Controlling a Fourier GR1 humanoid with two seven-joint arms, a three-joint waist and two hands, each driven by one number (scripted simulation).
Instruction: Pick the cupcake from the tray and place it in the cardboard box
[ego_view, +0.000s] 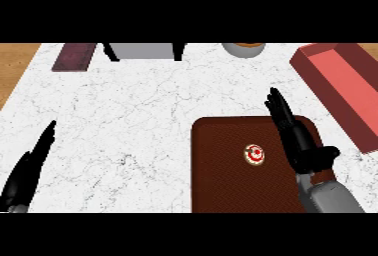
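Brown tray (221, 190) on the marble desk (140, 115) carries the cupcake (254, 153); the right hand (295, 137) hovers just beside it, fingers straight. Closing off-centre could tip it before the red cardboard box (347, 85).

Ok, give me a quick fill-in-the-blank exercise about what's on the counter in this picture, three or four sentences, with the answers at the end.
1. The cupcake sits on the brown ____.
2. The right hand is over the tray with its fingers ____.
3. The reddish cardboard box lies at the view's ____ edge.
4. The left hand rests at the view's lower ____ edge.

Missing words: tray; straight; right; left
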